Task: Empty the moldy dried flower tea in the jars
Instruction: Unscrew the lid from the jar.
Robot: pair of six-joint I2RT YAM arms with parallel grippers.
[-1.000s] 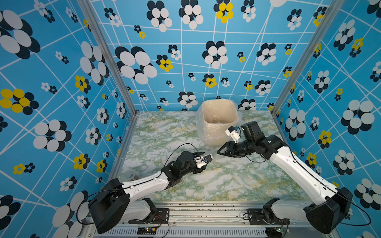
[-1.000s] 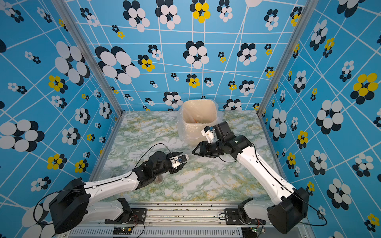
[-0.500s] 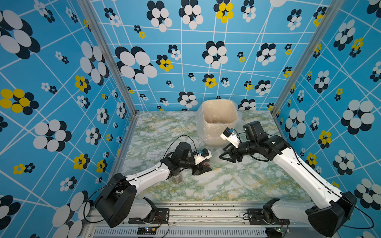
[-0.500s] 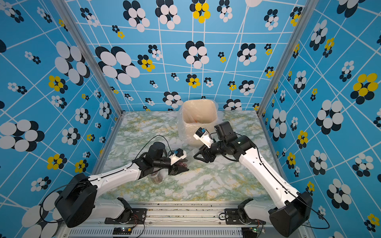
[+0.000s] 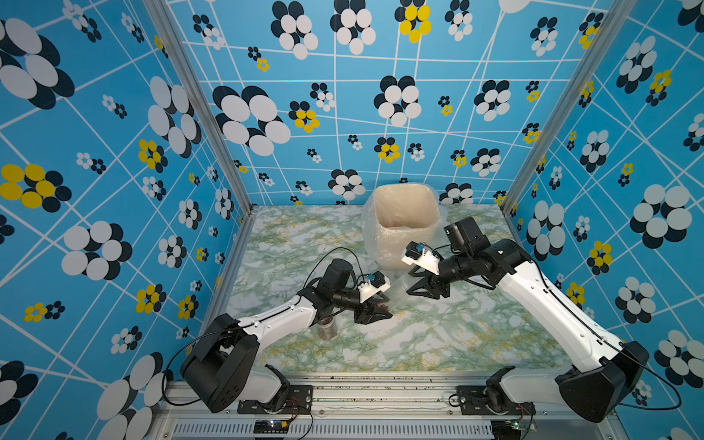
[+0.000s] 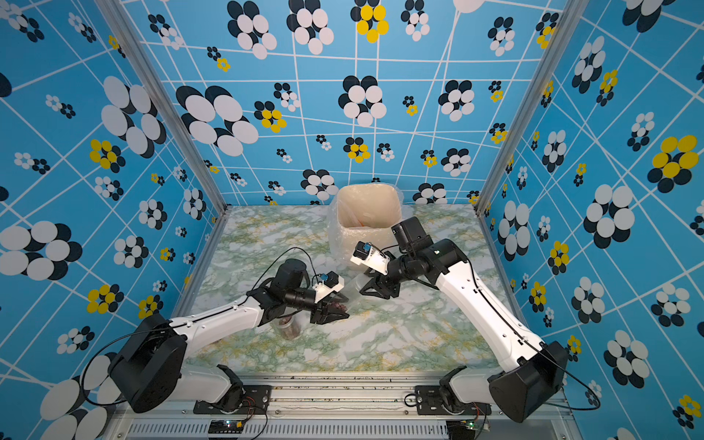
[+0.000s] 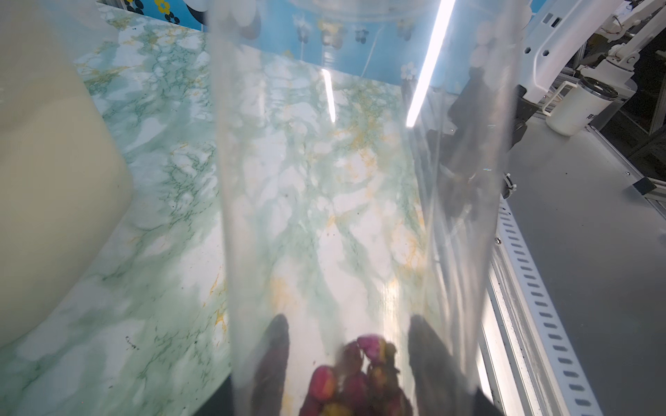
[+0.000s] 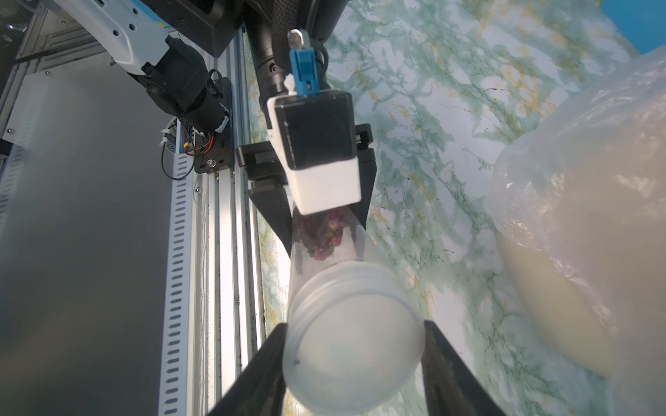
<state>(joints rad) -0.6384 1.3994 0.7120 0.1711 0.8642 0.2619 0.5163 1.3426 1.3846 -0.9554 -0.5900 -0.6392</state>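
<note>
Farthest left, a second jar (image 5: 327,329) stands on the table (image 5: 438,343) directly under the left arm. It has tea inside, but I cannot tell whether it is capped.

Next, the left gripper (image 5: 377,313) is clamped across the base end of the held jar (image 8: 335,259). This jar is tilted above the table with its mouth raised toward the right arm. The tea (image 8: 320,234) is heaped at the base end, between the jaws.

At the mouth end the lid (image 8: 353,338) is on. The right gripper (image 5: 415,285) has its jaws pressed against both sides of the lid and appears to be gripping it. The bin (image 5: 384,244) stands just behind the two grippers, not under the jar.

The step in hand looks like unscrewing the lid, and several things could go wrong:
- The smooth clear wall may spin in the left jaws, so the whole jar would turn instead of the thread.
- A sideways pull from the right gripper could lever the jar out of its base-end hold.
- Once the lid is off, any dip of the mouth would spill tea onto the table, because the jar is not over the bin.
- A swing of the left arm toward the bin could topple the second jar below it.
</note>
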